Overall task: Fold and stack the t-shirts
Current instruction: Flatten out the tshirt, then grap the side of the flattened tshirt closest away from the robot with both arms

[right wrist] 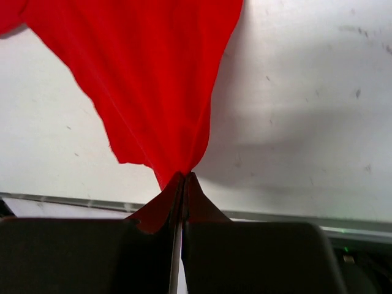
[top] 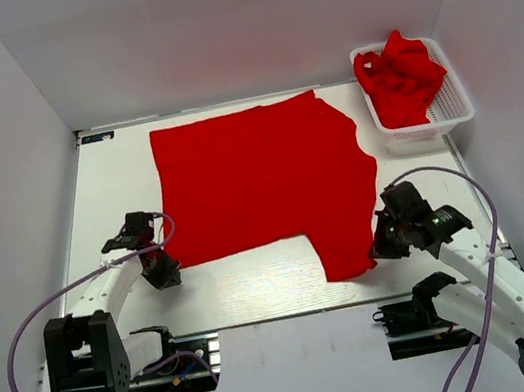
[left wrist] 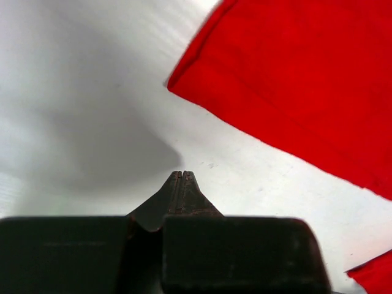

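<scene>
A bright red t-shirt [top: 259,181] lies spread flat on the white table [top: 248,290], one sleeve reaching toward the near right edge. My right gripper [top: 381,248] is shut on the tip of that sleeve [right wrist: 165,92], which fans out from the closed fingers [right wrist: 184,179]. My left gripper [top: 166,271] is shut and empty, just off the shirt's near left corner [left wrist: 184,79]; its closed tips [left wrist: 182,176] rest over bare table. More red shirts [top: 403,75] are bunched in a white mesh basket [top: 451,102] at the far right.
White walls close in the table on three sides. The table's near edge [right wrist: 294,215] runs right under my right gripper. Cables loop beside both arms.
</scene>
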Controlling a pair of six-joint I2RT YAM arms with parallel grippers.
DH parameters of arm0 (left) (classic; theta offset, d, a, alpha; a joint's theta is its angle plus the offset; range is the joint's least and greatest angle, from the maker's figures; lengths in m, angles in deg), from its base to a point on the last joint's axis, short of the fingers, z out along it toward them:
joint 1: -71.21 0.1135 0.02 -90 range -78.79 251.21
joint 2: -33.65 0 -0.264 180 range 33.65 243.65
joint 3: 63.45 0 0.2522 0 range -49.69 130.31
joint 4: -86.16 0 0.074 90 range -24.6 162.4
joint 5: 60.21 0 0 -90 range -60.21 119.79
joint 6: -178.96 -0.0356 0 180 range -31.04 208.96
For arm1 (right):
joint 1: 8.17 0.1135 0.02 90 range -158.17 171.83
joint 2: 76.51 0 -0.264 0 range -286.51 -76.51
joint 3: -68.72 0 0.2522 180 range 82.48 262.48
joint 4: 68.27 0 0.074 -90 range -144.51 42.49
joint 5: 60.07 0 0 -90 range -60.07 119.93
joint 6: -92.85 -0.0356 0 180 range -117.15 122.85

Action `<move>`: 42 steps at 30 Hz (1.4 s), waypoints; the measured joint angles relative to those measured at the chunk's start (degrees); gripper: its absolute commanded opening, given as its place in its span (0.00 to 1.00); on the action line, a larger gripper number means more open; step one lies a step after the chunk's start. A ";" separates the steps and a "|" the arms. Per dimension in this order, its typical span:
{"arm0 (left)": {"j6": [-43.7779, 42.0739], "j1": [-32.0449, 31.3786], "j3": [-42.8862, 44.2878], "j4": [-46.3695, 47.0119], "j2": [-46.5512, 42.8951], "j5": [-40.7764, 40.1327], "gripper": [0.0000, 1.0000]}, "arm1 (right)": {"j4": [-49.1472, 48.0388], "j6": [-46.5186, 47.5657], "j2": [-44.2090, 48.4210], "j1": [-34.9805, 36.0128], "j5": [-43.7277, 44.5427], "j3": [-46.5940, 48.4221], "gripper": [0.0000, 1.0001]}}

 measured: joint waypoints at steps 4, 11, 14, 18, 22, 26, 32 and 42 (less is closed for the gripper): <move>0.00 0.00 0.00 -0.79 -0.24 0.33 0.32 | 3.39 0.17 -0.74 0.11 -0.09 0.00 0.00; -0.70 0.11 4.42 1.38 -0.72 -0.87 0.69 | 3.78 1.38 -4.00 0.09 0.09 0.37 0.00; -0.72 0.17 5.20 2.40 -1.01 -3.39 0.72 | 3.93 1.53 -4.20 0.09 0.15 0.94 0.00; -0.68 0.20 5.22 3.87 0.90 -6.16 0.72 | 3.93 1.55 -4.39 0.09 0.17 1.62 0.00; -0.66 0.31 4.50 6.95 3.96 -7.21 0.68 | 3.96 1.77 -5.20 0.09 0.42 2.16 0.00; -0.50 0.33 2.73 8.96 7.69 -7.30 0.55 | 3.98 1.97 -5.33 0.09 1.46 2.84 0.00; -0.46 0.31 1.36 10.97 7.87 -7.26 0.18 | 3.96 2.16 -5.40 0.09 2.89 3.34 0.00; -0.07 0.33 0.35 13.64 6.51 -4.68 0.00 | 3.87 2.86 -5.38 0.09 3.02 3.67 0.00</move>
